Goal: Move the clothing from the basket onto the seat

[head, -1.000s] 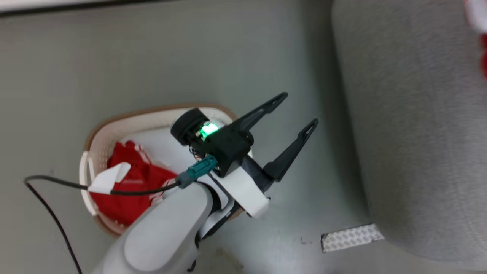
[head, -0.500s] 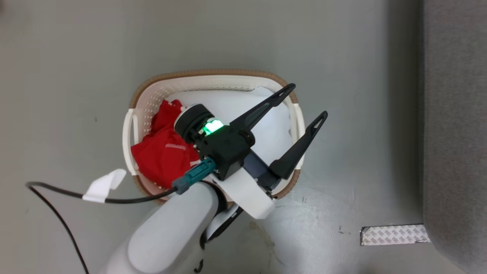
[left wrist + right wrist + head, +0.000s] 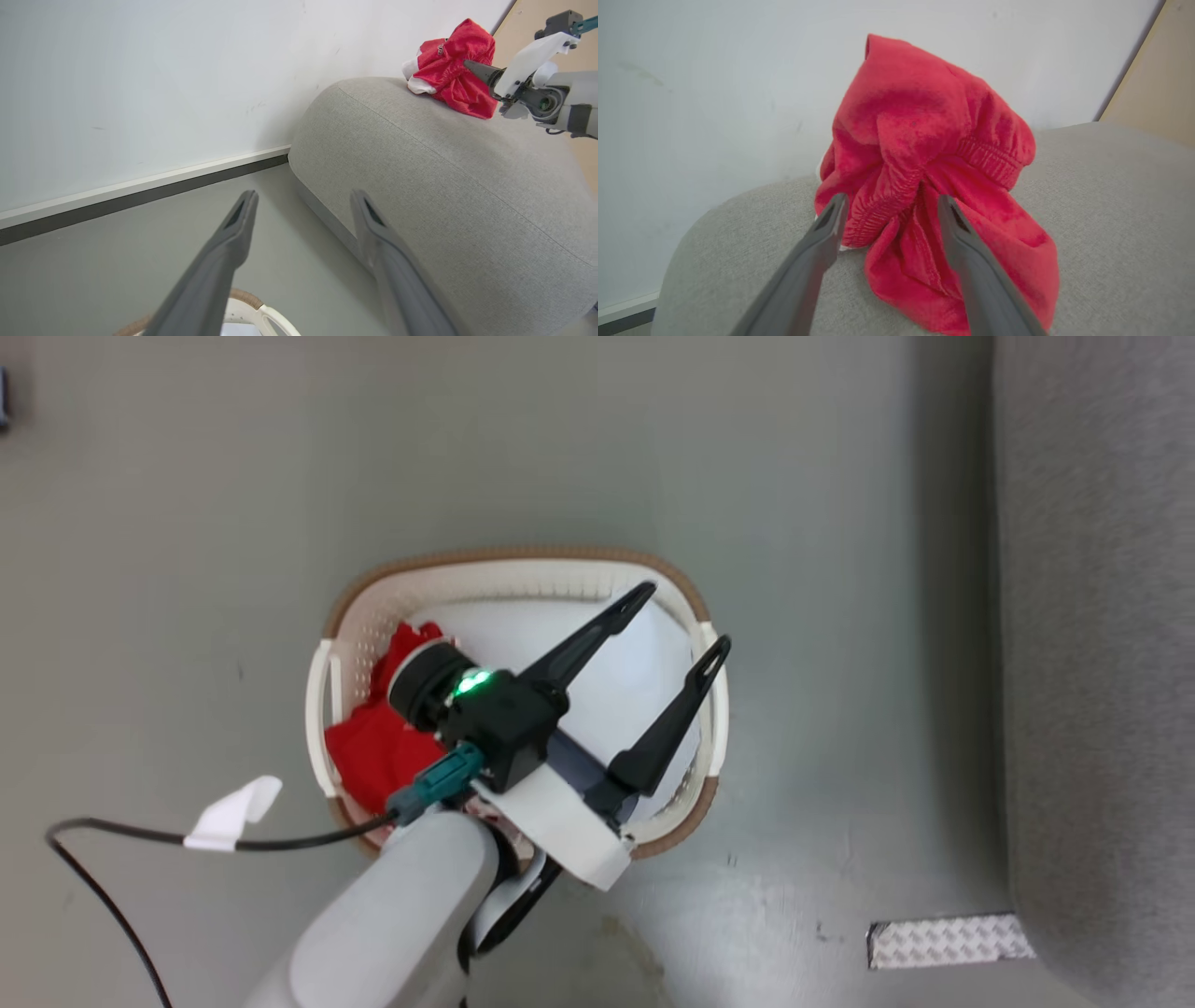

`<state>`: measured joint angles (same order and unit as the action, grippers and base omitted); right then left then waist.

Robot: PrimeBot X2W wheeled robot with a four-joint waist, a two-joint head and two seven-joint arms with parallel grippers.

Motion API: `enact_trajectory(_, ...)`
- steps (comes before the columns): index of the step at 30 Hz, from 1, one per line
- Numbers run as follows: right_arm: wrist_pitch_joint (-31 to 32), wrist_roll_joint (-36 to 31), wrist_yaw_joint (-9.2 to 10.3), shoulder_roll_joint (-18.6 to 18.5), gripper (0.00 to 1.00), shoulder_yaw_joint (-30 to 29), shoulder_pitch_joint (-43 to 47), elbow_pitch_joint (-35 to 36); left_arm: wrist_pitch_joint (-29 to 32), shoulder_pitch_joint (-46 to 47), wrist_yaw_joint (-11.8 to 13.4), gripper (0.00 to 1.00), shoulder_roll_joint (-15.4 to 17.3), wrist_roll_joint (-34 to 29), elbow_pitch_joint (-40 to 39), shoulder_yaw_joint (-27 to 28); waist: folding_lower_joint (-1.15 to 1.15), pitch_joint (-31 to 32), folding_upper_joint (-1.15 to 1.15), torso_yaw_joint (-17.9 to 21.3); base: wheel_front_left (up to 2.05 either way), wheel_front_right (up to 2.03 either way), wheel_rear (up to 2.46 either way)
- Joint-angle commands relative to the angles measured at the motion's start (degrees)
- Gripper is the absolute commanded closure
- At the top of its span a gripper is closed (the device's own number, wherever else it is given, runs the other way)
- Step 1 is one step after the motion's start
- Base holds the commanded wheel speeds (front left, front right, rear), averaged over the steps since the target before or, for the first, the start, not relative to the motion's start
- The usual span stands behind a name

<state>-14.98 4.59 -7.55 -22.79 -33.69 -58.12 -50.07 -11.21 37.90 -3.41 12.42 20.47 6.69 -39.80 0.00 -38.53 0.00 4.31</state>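
Clothing on seat: One red garment (image 3: 924, 140) lay bunched up on top of the grey seat (image 3: 444, 186), close to the wall.
Clothing in basket: More red clothing (image 3: 373, 756) sat crumpled at the left end of the basket (image 3: 523, 557), on the white liner (image 3: 541, 625).
Right gripper (image 3: 892, 200): Its fingers stood spread apart, straddling a gathered fold of the garment without pinching it.
Left gripper (image 3: 681, 616): It was wide apart and empty, hanging over the basket's right half.
Step in hand: It looked like the let-go on the seat.
Doing it well: You needed to back the right gripper straight out along its fingers so the fold did not snag. The left gripper then had to aim left and take cloth, not liner.
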Motion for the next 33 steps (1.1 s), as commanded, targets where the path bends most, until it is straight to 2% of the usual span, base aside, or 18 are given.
enact_trajectory(1, -0.2, -0.6, 0.12, 0.1, 0.00, 0.3, 1.5, 0.7, -0.4, -1.0, 0.2, 0.00, 0.3, 0.8, 0.4, 0.1, 0.00, 2.6, 0.00, 0.6, 0.00, 0.00, 0.00)
enact_trajectory(5, -0.2, 0.1, 0.12, 2.6, 0.00, 4.3, 8.2, 6.3, -1.9, -3.7, 0.5, 0.00, 0.4, 2.0, 2.7, 0.8, 0.00, 7.8, 0.00, 0.9, 0.00, 0.00, 0.00)
enact_trajectory(10, -0.2, 2.6, 0.13, 4.8, 0.00, 9.4, 19.8, 17.5, -3.4, -8.7, 2.0, 0.00, 0.3, 4.3, 5.5, 3.1, 0.00, 15.5, 0.00, 0.7, 0.00, 0.00, 0.00)
enact_trajectory(19, -0.1, 4.5, 0.13, 10.4, 0.00, 15.9, 39.6, 33.9, -3.9, -20.6, 5.6, 0.00, 0.7, 4.9, 8.0, 11.1, 0.00, 27.8, 0.00, -1.5, 0.00, 0.00, 0.00)
enact_trajectory(25, -0.1, 6.9, 0.12, 14.7, 0.00, 21.8, 49.2, 39.3, -3.9, -28.1, 6.4, 0.00, 1.0, 3.3, 8.4, 18.6, 0.00, 33.0, 0.00, -3.3, 0.00, 0.00, 0.00)
enact_trajectory(33, -0.1, 7.0, 0.12, 18.4, 0.00, 27.1, 58.5, 41.1, -3.9, -35.4, 4.9, 0.00, -0.9, -0.3, 8.7, 26.0, 0.00, 38.3, 0.00, -5.4, 0.00, 0.00, 0.00)
